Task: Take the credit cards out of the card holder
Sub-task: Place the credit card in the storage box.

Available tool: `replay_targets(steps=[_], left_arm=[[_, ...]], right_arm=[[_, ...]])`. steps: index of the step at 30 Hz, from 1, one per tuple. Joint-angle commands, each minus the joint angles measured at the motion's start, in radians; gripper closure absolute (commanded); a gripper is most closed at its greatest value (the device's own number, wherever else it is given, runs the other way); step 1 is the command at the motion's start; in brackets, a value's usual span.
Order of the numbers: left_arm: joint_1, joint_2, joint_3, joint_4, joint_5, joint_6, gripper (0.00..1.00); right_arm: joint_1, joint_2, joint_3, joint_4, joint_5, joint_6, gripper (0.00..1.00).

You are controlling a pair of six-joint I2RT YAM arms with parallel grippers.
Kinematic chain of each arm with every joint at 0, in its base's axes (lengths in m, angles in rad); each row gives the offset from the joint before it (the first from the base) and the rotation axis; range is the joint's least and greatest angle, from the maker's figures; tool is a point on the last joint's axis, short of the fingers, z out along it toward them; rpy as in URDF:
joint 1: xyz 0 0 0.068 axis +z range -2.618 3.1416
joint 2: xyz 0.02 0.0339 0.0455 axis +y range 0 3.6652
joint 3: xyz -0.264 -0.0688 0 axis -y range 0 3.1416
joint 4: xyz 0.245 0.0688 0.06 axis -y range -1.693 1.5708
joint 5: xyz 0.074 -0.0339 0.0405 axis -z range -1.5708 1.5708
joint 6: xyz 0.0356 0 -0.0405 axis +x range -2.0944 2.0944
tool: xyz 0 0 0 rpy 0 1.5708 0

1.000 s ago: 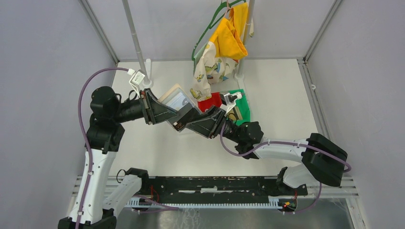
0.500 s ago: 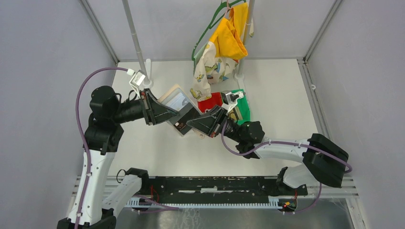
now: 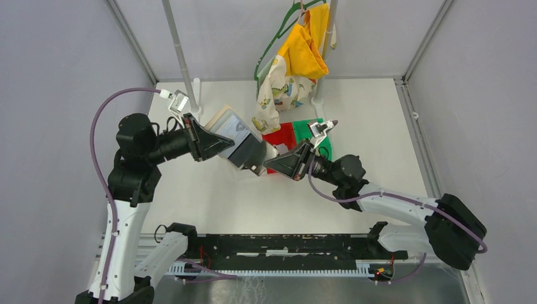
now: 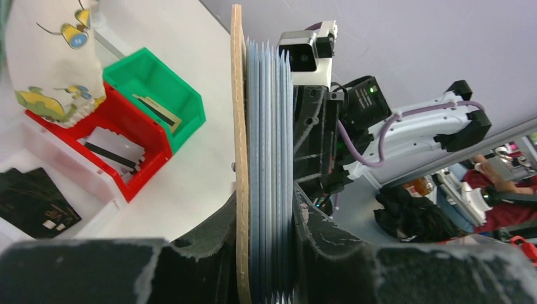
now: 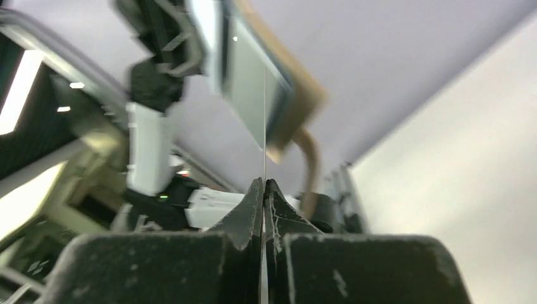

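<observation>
Inside the clenched left gripper (image 4: 263,209), holding the holder (image 4: 236,95) upright, clear of the table (image 4: 193,161), presenting its sleeves (image 4: 272,126) to the right gripper (image 5: 264,187); between that one's closed jaws, pinching one card (image 5: 264,126) edge-on beside the sleeves, likely for sliding out.

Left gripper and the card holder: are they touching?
Touching. The left wrist view shows the left gripper closed on the card holder, pressing its tan cover on one side and its clear sleeves on the other.

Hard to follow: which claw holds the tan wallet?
The left gripper, clamping the card holder; the right gripper pinches only one thin credit card.
</observation>
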Motion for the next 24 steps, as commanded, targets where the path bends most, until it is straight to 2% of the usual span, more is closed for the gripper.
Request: replay_targets(steps=[1,5,7,13,24], left_arm=[[0.002,-0.011,0.076,0.014,-0.025,0.130,0.76],[0.002,-0.010,0.080,-0.020,-0.007,0.215,0.76],[0.002,-0.002,0.081,-0.051,0.013,0.267,0.76],[0.003,0.024,0.081,-0.132,0.061,0.333,0.77],[0.002,-0.001,0.077,-0.142,0.108,0.346,0.77]], right_arm=[[-0.136,-0.143,0.021,-0.529,-0.141,-0.262,1.00],[-0.177,-0.135,0.125,-0.931,-0.084,-0.552,1.00],[-0.178,-0.079,0.182,-1.002,-0.071,-0.616,1.00],[-0.170,0.153,0.388,-1.108,-0.021,-0.724,1.00],[-0.070,0.497,0.742,-1.229,0.129,-0.826,1.00]])
